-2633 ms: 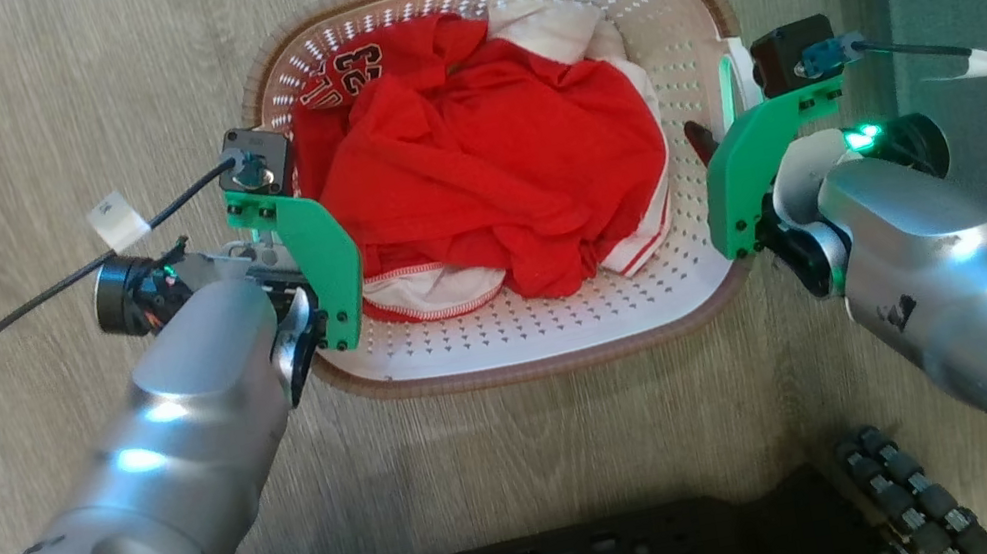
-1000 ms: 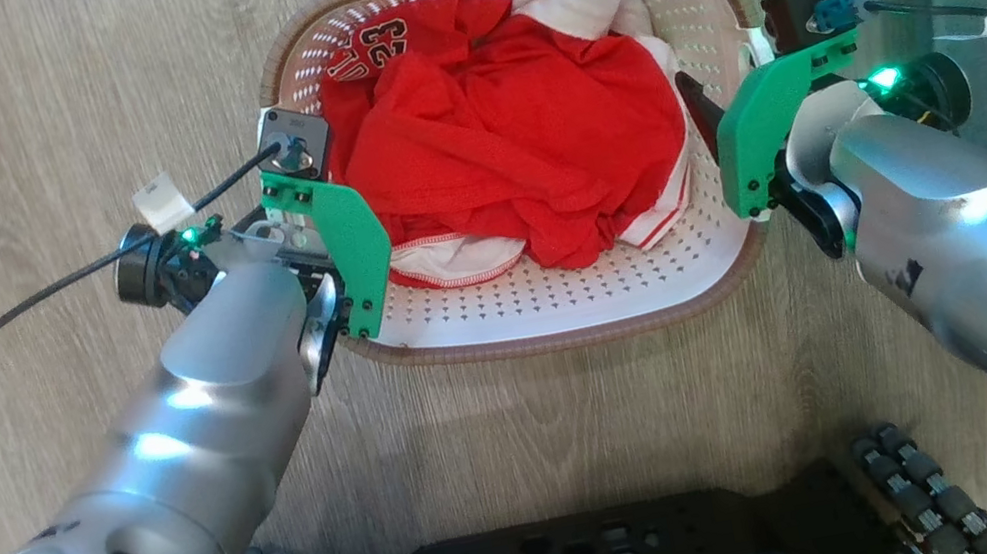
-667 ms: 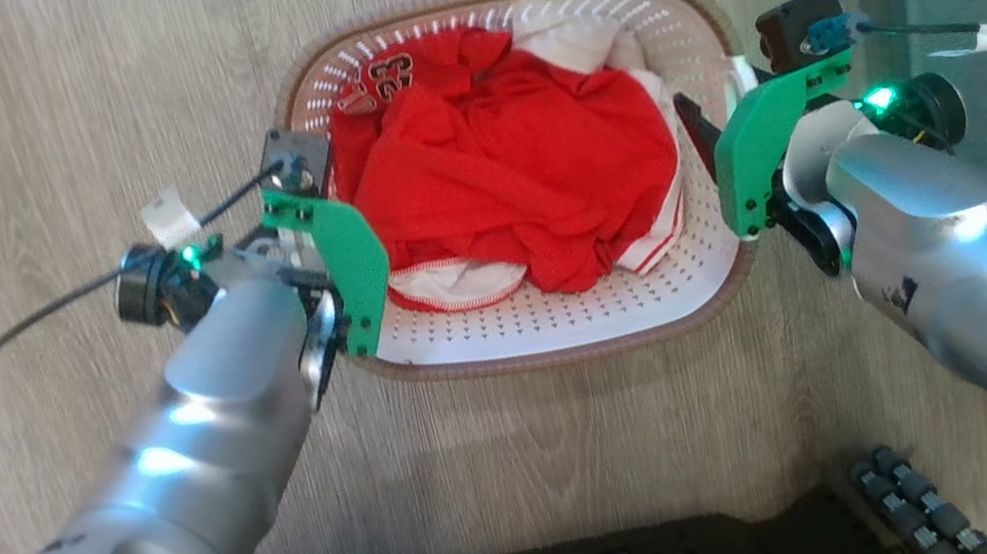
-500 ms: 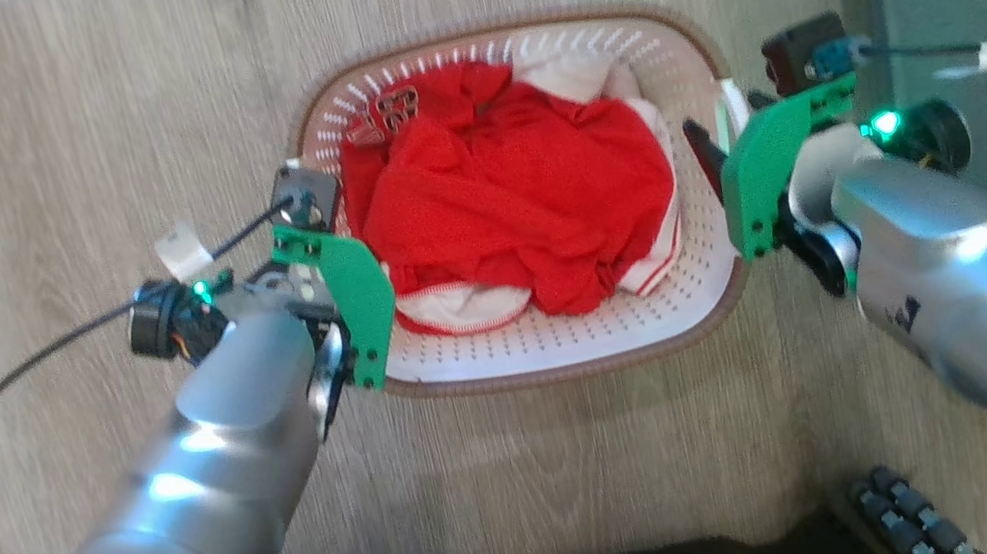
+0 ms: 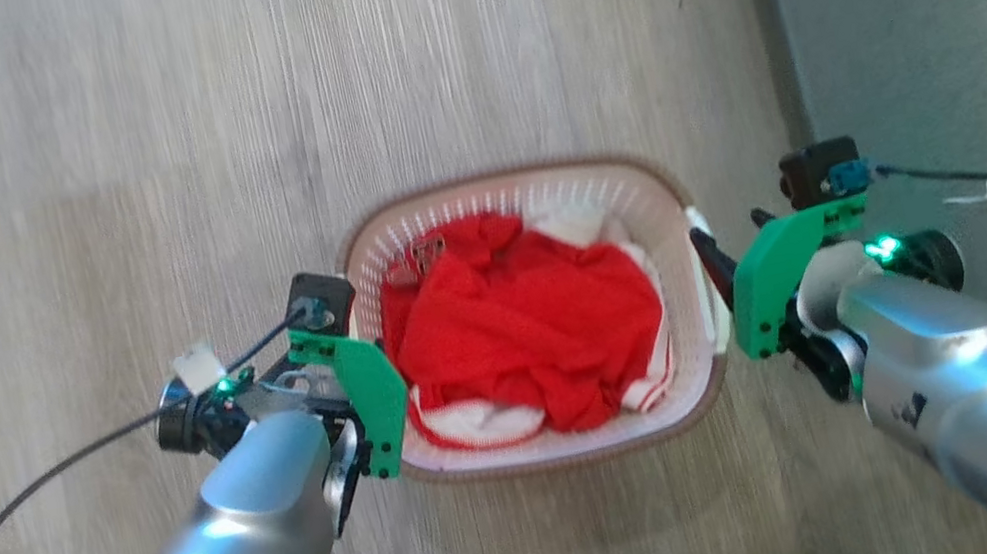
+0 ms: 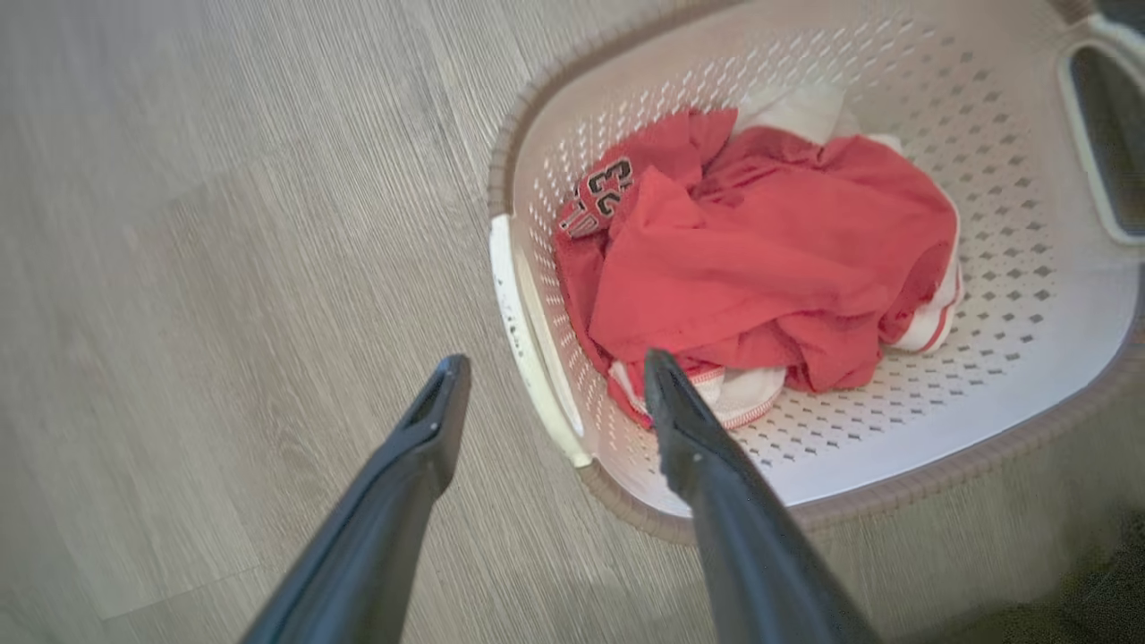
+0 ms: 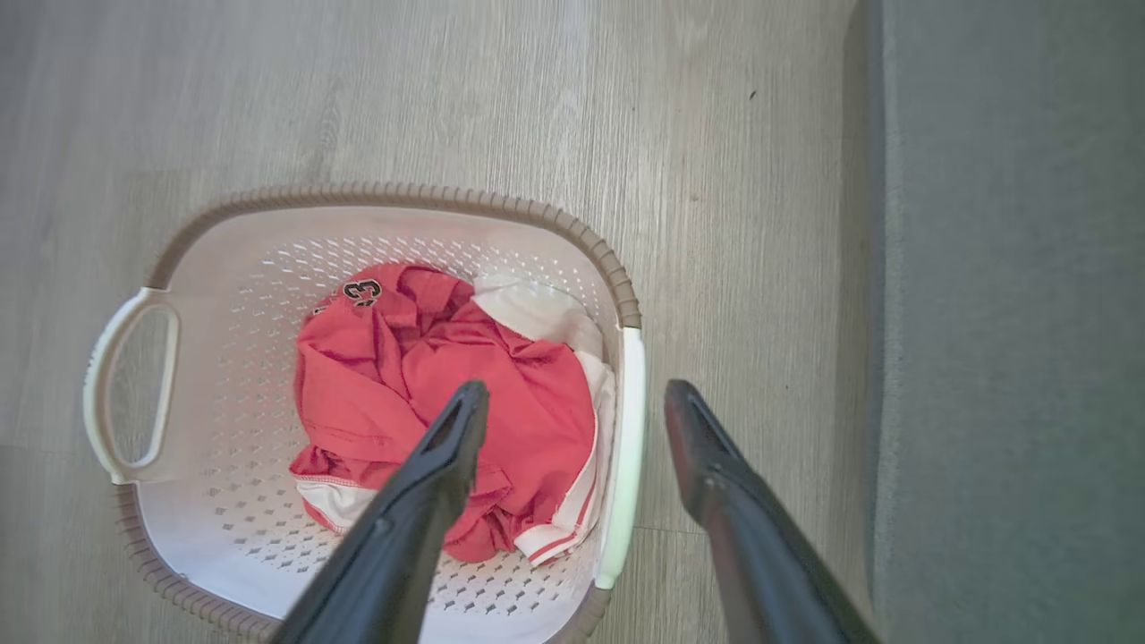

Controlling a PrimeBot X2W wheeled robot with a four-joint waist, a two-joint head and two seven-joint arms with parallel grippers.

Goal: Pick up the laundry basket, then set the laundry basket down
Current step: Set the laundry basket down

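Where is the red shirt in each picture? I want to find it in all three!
Head view: the red shirt is in the middle, inside the laundry basket.
Left wrist view: upper right of the middle, in the basket.
Right wrist view: left of the middle, in the basket.
Shared landmark: the basket's brown rim, circling the shirt.

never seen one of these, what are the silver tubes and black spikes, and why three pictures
This is a wheeled robot with two silver arms. The picture showing both arms comes from a camera on its head, looking down at a wooden floor. The other two come from cameras on its wrists; the black spikes are each pincer's two fingers. On the floor sits a white laundry basket with a brown rim, holding a red shirt and some white cloth. The left pincer and the right pincer are both open, each lined up over a basket handle, gripping nothing.
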